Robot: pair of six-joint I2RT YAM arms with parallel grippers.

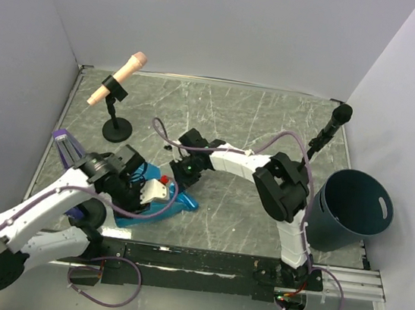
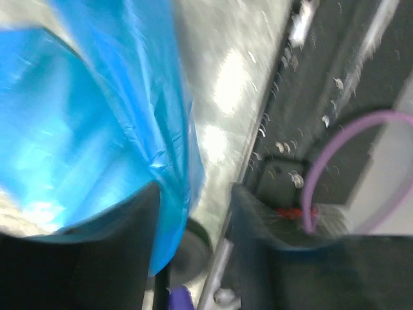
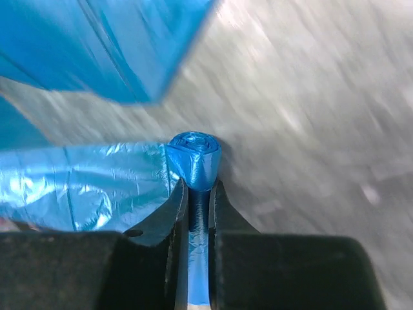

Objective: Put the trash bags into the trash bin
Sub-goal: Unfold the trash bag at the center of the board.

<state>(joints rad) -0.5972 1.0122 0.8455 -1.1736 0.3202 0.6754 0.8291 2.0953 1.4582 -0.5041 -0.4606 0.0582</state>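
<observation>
A bright-blue trash bag sheet [image 1: 168, 206] lies crumpled on the table beside my left gripper [image 1: 142, 185]. In the left wrist view the blue sheet [image 2: 84, 129] drapes over the left finger [image 2: 122, 258], and the left gripper [image 2: 193, 188] stands open with the other finger clear of the film. My right gripper [image 3: 200, 188] is shut on a small tight blue roll [image 3: 195, 155], whose end sticks out past the fingertips. From above, the right gripper [image 1: 183, 170] is just right of the left one. The dark trash bin [image 1: 351, 210] stands at the table's right edge, far from both grippers.
A pink microphone [image 1: 117, 82] on a black round stand base [image 1: 117, 129] stands at the back left. A black microphone [image 1: 334, 124] on a stand is at the back right, near the bin. Purple cables loop off both arms. White walls close in three sides.
</observation>
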